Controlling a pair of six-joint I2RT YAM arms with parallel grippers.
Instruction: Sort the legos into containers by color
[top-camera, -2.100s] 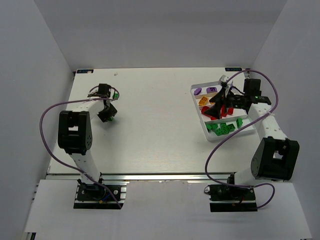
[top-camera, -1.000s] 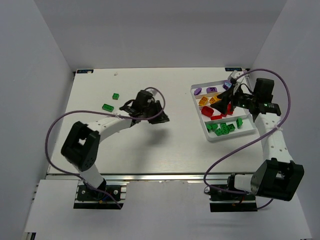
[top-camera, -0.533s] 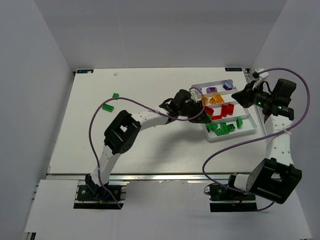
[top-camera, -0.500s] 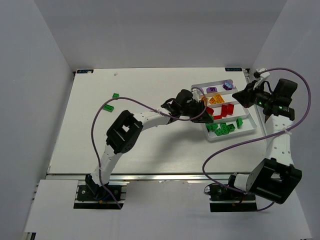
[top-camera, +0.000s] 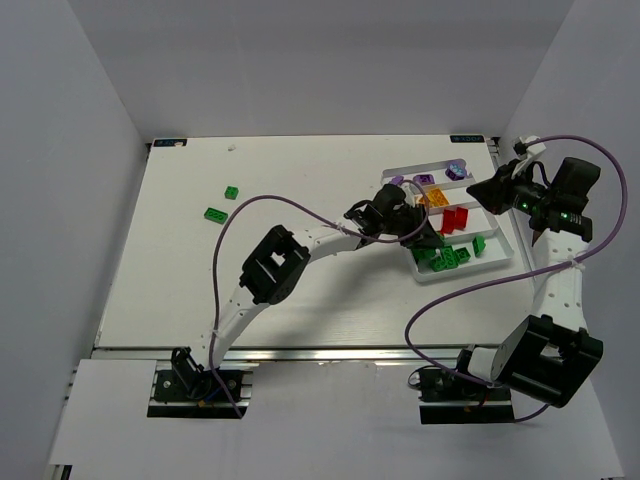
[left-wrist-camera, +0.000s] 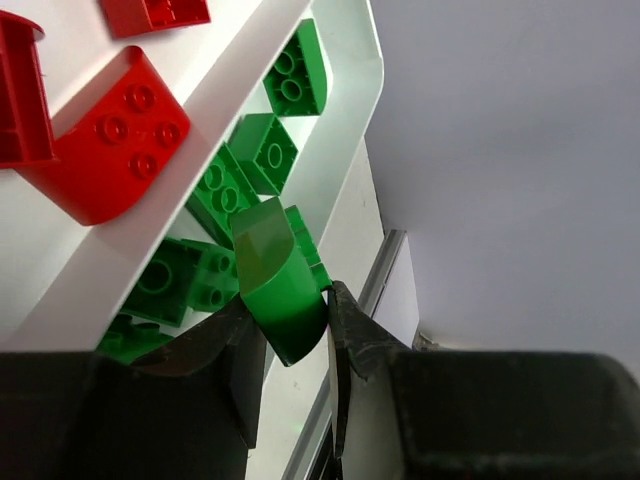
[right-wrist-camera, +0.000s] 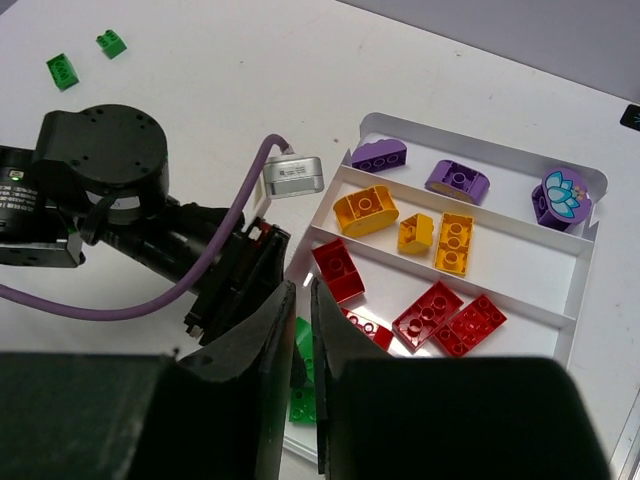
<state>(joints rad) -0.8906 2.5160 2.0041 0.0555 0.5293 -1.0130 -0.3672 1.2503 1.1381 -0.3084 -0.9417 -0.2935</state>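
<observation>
The white tray (top-camera: 470, 268) of containers stands at the right, holding purple (right-wrist-camera: 458, 179), yellow (right-wrist-camera: 365, 209), red (right-wrist-camera: 337, 269) and green legos (top-camera: 447, 258) in separate rows. My left gripper (top-camera: 425, 236) reaches across to the tray's near end. It is shut on a rounded green lego (left-wrist-camera: 278, 290), which hangs just above the green legos (left-wrist-camera: 225, 185) in the outermost compartment. My right gripper (top-camera: 490, 190) hovers above the tray's right side, its fingers (right-wrist-camera: 275, 320) almost together with nothing between them. Two green legos (top-camera: 214, 213) (top-camera: 231, 192) lie on the table at the far left.
The left arm stretches diagonally over the middle of the table, with its purple cable (top-camera: 290, 205) arching above. A raised divider (left-wrist-camera: 175, 170) separates red from green pieces. The tray rim (left-wrist-camera: 352, 110) lies near the table's right edge and side wall.
The left arm swung from the table's left across to the tray with the green piece. The right gripper drew back to the right and closed its fingers.
</observation>
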